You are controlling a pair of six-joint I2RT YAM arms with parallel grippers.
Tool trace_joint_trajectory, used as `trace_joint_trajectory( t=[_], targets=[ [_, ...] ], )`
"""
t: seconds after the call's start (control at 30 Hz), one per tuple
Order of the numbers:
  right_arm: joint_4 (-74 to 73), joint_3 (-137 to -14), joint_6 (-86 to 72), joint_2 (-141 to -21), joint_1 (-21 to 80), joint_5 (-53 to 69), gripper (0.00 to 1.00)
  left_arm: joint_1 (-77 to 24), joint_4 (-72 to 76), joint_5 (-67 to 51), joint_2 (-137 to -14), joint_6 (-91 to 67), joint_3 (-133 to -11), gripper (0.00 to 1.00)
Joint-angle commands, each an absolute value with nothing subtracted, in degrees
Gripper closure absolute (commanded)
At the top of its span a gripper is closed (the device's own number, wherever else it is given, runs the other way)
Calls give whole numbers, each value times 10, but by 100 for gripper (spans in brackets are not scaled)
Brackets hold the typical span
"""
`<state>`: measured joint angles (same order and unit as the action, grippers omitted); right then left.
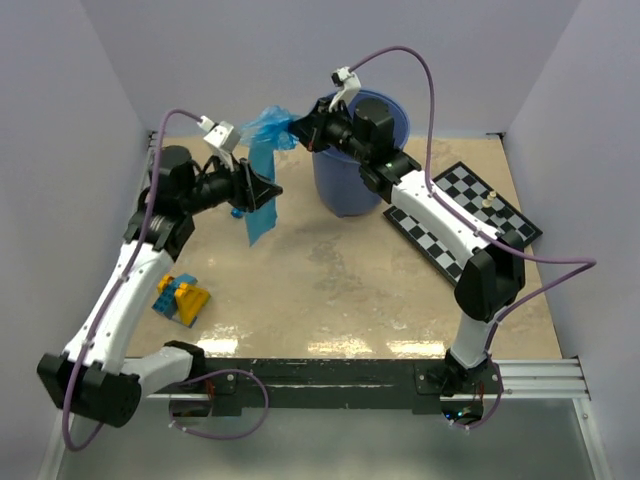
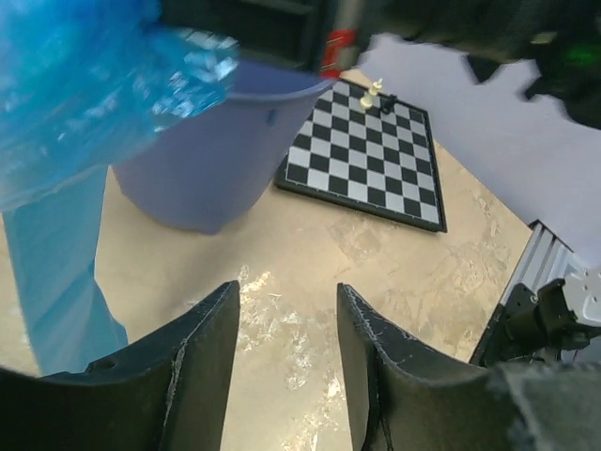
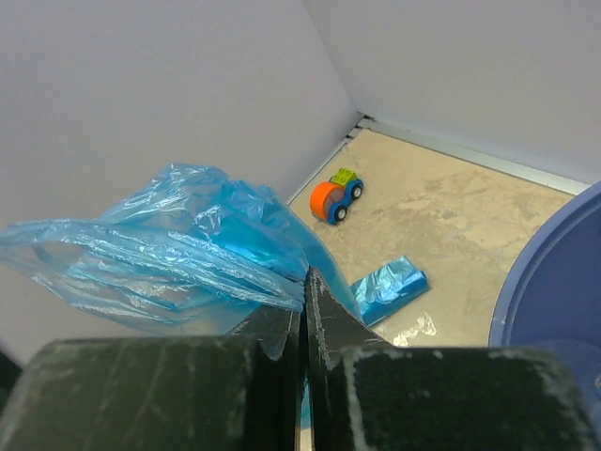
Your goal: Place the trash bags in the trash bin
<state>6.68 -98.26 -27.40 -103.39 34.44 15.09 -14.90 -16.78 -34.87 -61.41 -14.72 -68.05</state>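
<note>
right gripper (image 3: 302,301) clamped tight on trash bag (image 3: 178,244), raised beside trash bin (image 1: 345,190); left gripper (image 2: 286,319) parted, apparently holding nothing.

You've got two arms, left arm (image 1: 115,290) and right arm (image 1: 440,215), white link shells, black joint housings, purple cables (image 1: 430,100) looping off each wrist, white camera mounts (image 1: 220,131), matte black wedge fingers (image 2: 202,366) with scuffed edges, green light (image 1: 385,156) on the right

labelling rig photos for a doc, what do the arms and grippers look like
The left arm and right arm have white link shells with black joints. A thin purple cable loops along each. The left gripper and right gripper have black, tapered fingers.
</note>
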Motion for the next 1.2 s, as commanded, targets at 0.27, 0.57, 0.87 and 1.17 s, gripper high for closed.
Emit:
trace_joint_trajectory(
  t=[0.27, 0.57, 0.87, 1.17],
  targets=[
    [78, -984, -279, -1005, 350, 116, 100, -94, 97, -355, -728, -319, -687, 25],
    [82, -983, -271, -1013, 355, 127, 100, -92, 106, -339, -752, -330, -702, 48],
    [65, -968, -245, -1004, 356, 138, 100, -68, 84, -319, -764, -286, -713, 100],
    [54, -928, -177, -957, 310, 177, 100, -1, -96, -412, -729, -159, -728, 100]
  ],
)
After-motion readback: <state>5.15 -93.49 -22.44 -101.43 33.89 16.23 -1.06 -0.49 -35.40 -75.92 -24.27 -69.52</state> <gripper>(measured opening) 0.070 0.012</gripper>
